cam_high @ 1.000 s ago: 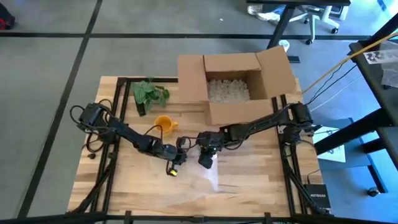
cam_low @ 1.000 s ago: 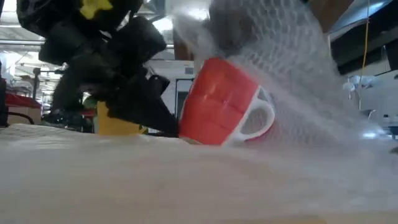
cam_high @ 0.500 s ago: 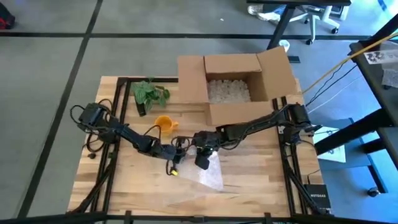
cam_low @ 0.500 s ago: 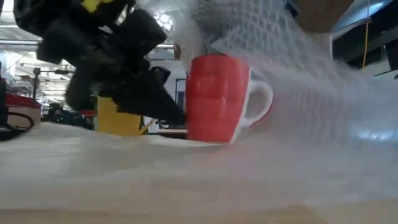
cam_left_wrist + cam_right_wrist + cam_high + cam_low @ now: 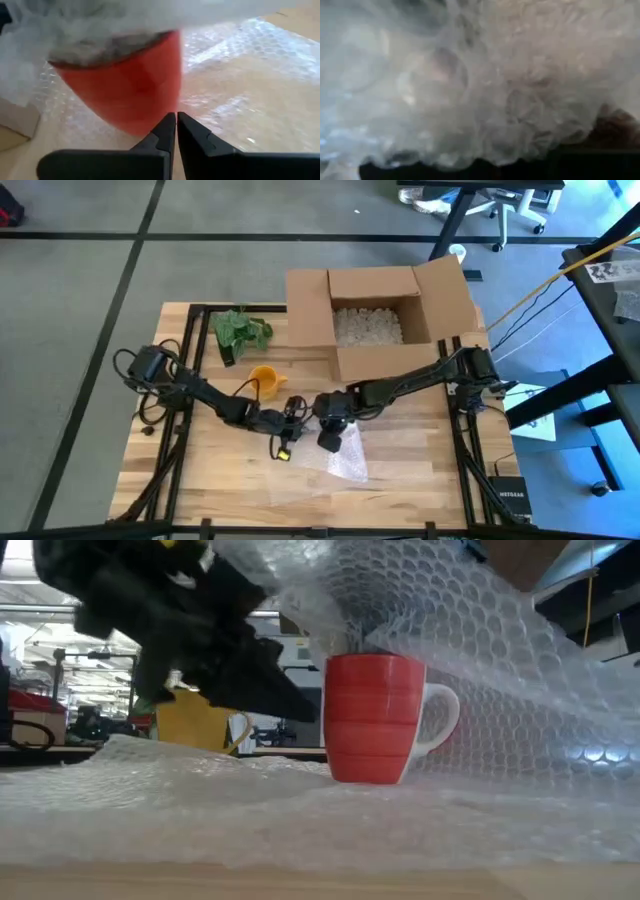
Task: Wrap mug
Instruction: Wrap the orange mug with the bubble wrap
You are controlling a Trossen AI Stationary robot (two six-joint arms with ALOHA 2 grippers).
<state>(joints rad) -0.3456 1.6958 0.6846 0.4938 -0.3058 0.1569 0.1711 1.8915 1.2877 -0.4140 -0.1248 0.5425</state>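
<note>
Low view: red mug (image 5: pixel 375 718) upright at frame centre on bubble wrap (image 5: pixel 300 815), sheet draped over rim. Left gripper (image 5: pixel 176 125) beside mug, fingers pressed together, empty. Right gripper (image 5: pixel 330 438) lifting wrap; grip cannot be told. Wrapping barely begun; sides uncovered.

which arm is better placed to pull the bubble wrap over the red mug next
Right. Its gripper sits above the mug with the bubble wrap bunched against its camera and draped over the mug. The left gripper is shut beside the mug's base, holding nothing.
</note>
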